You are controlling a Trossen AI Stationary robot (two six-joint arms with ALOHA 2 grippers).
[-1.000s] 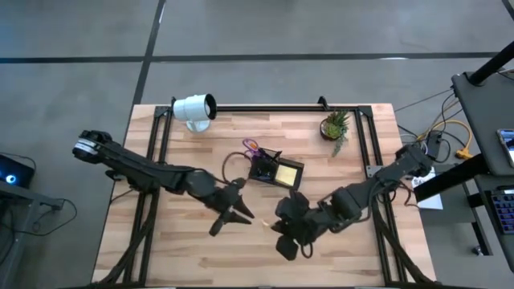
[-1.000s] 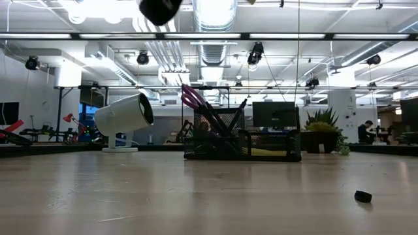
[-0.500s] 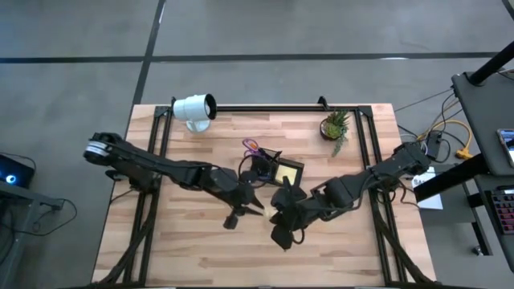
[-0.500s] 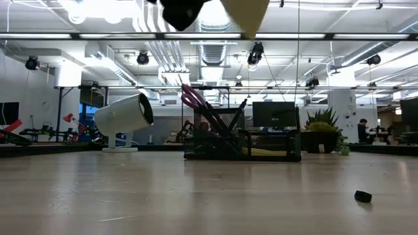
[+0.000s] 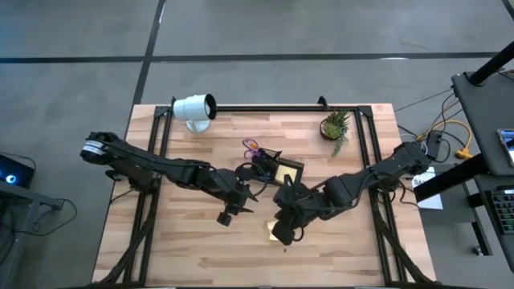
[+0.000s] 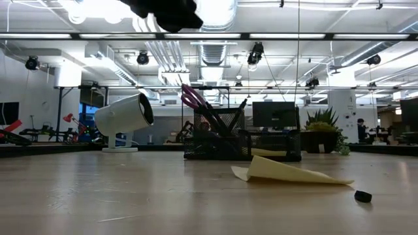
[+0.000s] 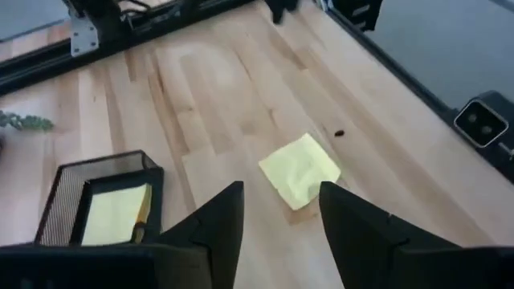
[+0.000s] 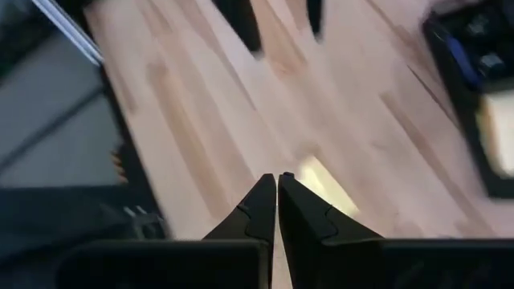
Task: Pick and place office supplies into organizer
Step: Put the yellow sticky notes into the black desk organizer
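Note:
A yellow sticky-note pad [image 6: 287, 172] lies loose on the table in front of the black mesh organizer [image 6: 241, 138], one edge bent up; the left wrist view also shows the pad [image 7: 299, 170]. My left gripper [image 7: 281, 205] hangs open above it with nothing between its fingers. My right gripper [image 8: 277, 183] is shut and empty, high over the pad's [image 5: 271, 230] right side. The organizer [image 5: 277, 170] holds purple scissors [image 5: 250, 146], pens and a second yellow pad [image 7: 112, 213]. A small dark clip [image 6: 363, 196] rests on the table near the front.
A white cylindrical lamp [image 5: 194, 108] lies at the far left of the table and a small potted plant [image 5: 336, 126] stands at the far right. A black rail frame [image 5: 265, 107] runs along the far edge. Bare wood lies to the left and near side.
My left gripper has moved toward the organizer and rolled, and it has let go of the yellow sticky-note pad. The pad, which hung high under the gripper half a second ago, has fallen and now lies on the table in front of the organizer.

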